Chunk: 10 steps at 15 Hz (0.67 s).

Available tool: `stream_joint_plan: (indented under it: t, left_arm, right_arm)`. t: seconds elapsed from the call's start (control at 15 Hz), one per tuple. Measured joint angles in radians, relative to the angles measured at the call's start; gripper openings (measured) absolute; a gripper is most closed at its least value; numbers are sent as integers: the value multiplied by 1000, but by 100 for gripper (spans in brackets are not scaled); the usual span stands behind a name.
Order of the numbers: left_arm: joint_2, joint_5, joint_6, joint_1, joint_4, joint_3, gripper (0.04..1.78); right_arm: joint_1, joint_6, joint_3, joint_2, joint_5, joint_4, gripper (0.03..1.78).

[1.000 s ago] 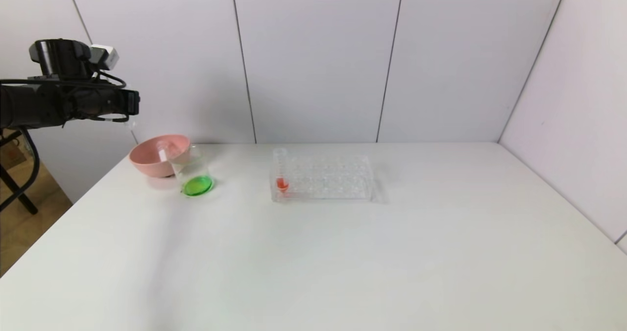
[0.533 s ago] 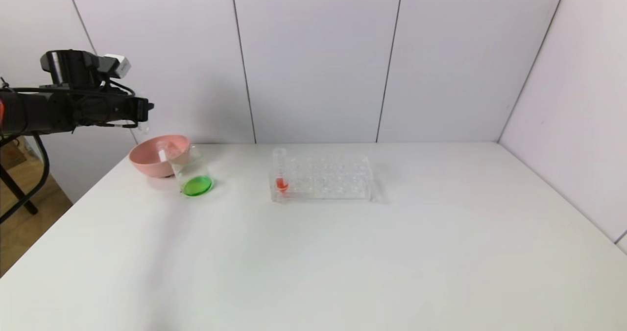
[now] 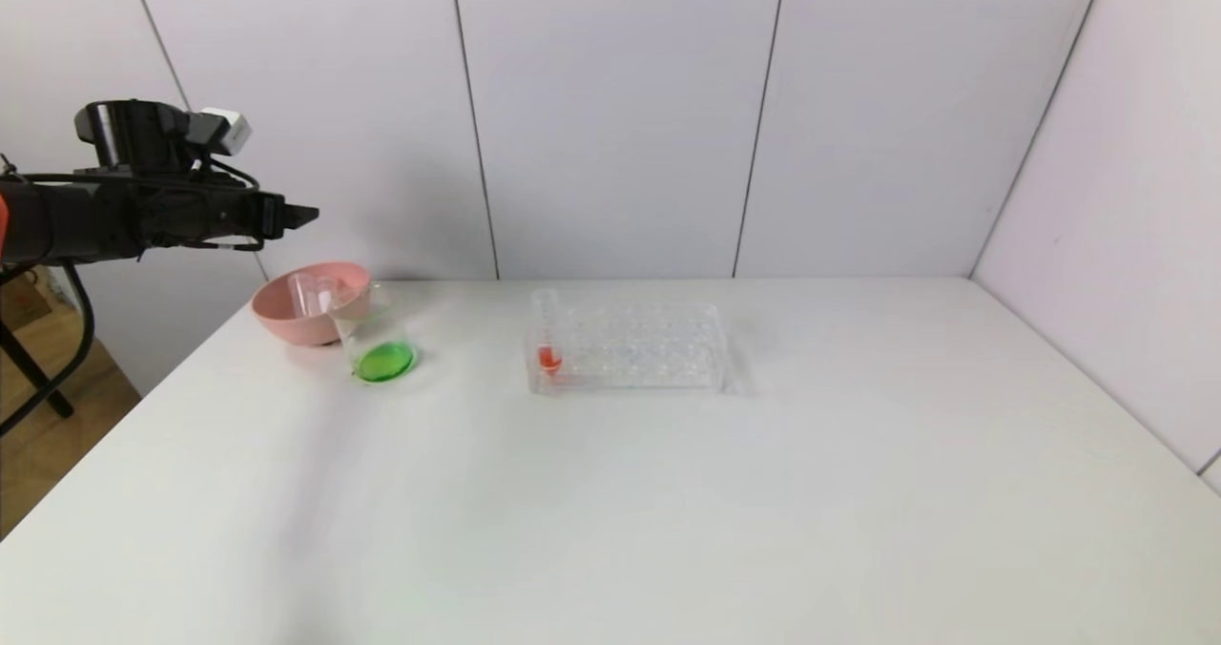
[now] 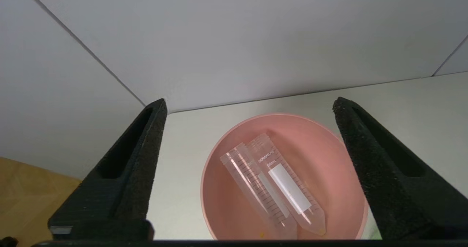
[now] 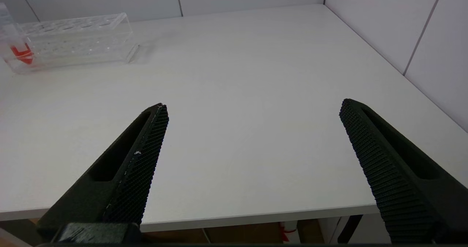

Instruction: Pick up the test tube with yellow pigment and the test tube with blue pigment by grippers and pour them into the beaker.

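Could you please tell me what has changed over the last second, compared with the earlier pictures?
The left gripper moved forward above the pink bowl, opened its jaws and let go of an emptied test tube, which now lies in the bowl beside the other empty tube. The beaker with green liquid, the tube rack with its red tube, and the open right gripper stayed as they were.
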Motion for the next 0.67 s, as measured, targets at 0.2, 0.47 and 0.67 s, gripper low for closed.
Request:
stream_joint_plan:
  t: [0.2,0.47,0.67]
  left_arm:
    - [-66,-1,0,-7,5,25,177]
    - [-297,-7,-3,-15,11,134,178]
    - [-569,-80,-7,-26,41,278,178]
  right_arm:
    - [0,0,0,0,0,0,171]
    - [0,0,0,0,0,0,171]
    - [0,0,0,0,0,0,171]
